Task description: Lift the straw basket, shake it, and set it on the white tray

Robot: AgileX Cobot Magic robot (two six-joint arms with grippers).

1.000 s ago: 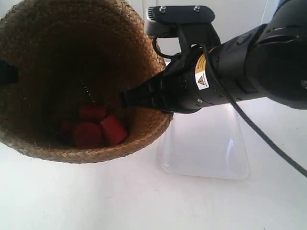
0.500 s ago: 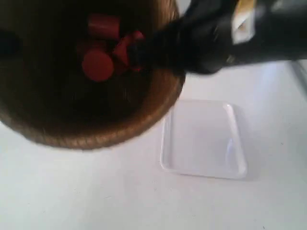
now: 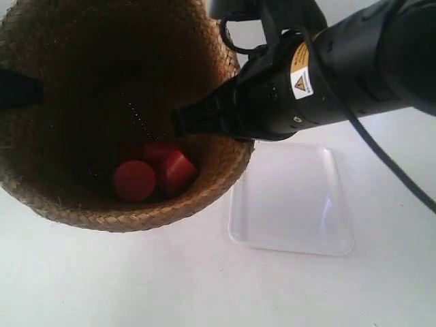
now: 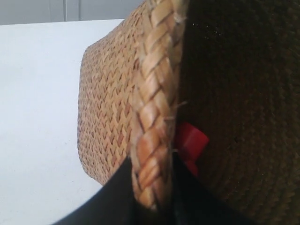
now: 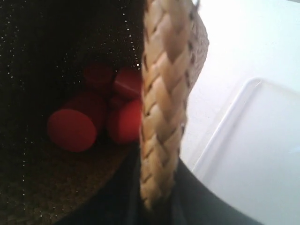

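One straw basket hangs tilted between both arms, its mouth turned toward the exterior camera, and it appears clear of the bench; it sits just beside the white tray, not on it. Holding opposite sides of the mouth keeps the load balanced and lets the contents slide without the basket twisting, which suits the shaking step. The left tool is nearly closed, pinching the braided rim with one finger inside the wall and one outside. The right tool clamps the rim on the tray side in the same way, also nearly closed. The wall is a tight herringbone weave of tan straw, the rim a thicker flat plait, and the body narrows toward the base; the interior reads dark. Several red pieces, smooth and cylindrical, lie bunched at the low side of the base. The tray is shallow, glossy and rectangular with rounded corners and a low lip, and nothing lies on it. The bench is a plain matte white surface.
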